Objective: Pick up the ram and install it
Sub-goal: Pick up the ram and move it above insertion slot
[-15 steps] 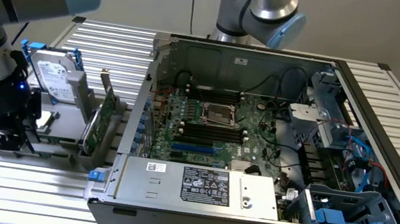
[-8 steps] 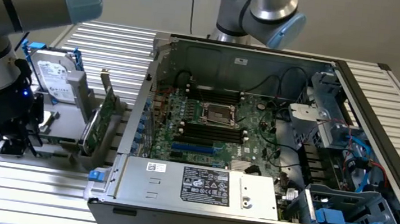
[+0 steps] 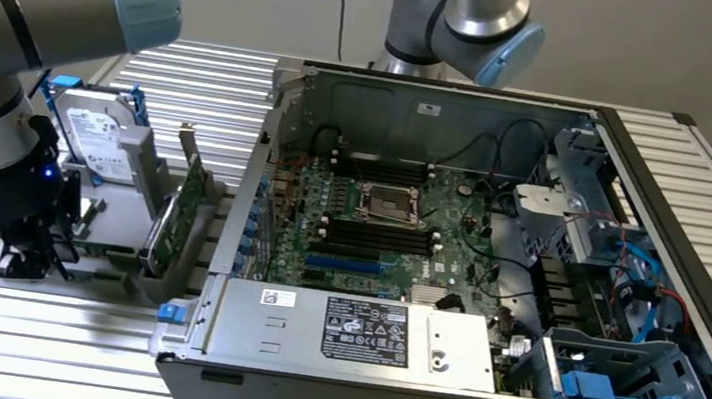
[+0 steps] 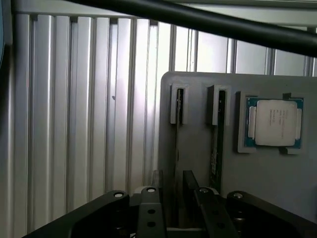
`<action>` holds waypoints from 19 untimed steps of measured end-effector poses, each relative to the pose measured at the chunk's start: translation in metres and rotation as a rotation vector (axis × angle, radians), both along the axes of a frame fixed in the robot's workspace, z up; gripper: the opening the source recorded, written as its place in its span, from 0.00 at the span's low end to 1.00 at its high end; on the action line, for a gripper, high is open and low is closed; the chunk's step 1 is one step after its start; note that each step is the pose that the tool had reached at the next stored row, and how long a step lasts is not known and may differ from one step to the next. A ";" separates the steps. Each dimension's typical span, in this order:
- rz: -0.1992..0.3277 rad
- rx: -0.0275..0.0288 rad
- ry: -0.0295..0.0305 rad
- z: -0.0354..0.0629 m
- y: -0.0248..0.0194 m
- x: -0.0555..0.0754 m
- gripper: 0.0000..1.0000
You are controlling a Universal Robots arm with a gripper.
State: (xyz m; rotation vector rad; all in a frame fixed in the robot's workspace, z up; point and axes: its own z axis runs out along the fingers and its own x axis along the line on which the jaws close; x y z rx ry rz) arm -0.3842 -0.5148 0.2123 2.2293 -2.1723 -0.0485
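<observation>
In the wrist view a grey holder (image 4: 198, 163) carries two thin sticks standing on edge in its slots. One ram (image 4: 177, 144) is seen exactly edge-on as a thin line, and a second dark stick (image 4: 216, 148) stands beside it. My gripper (image 4: 176, 194) is open, with black fingers (image 4: 148, 208) on either side of the edge-on ram's line, apart from it. In the exterior view my gripper (image 3: 14, 259) hangs low at the holder's end on the exterior view's left. The motherboard's black ram slots (image 3: 379, 232) lie inside the open case.
A CPU (image 4: 275, 122) sits in a recess of the holder beside the sticks. A hard drive (image 3: 95, 135) and a green expansion card (image 3: 181, 210) stand upright on the holder. The open computer case (image 3: 678, 196) fills the exterior view's right. A second arm (image 3: 471, 21) stands behind it.
</observation>
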 end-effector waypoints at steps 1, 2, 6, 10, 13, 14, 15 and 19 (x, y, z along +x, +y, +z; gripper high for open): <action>-0.003 0.0031 0.0000 -0.0007 0.0001 0.000 0.31; -0.006 0.0045 -0.0001 -0.0012 0.0002 -0.001 0.31; -0.020 0.0049 0.0018 -0.0022 0.0002 -0.003 0.31; -0.035 0.0054 0.0026 -0.0053 0.0002 -0.004 0.31; -0.044 0.0061 0.0028 -0.0085 0.0004 -0.006 0.31; -0.046 0.0068 0.0026 -0.0097 0.0004 -0.006 0.31; -0.047 0.0076 0.0026 -0.0108 0.0004 -0.006 0.31; -0.047 0.0130 0.0029 -0.0143 0.0005 -0.006 0.31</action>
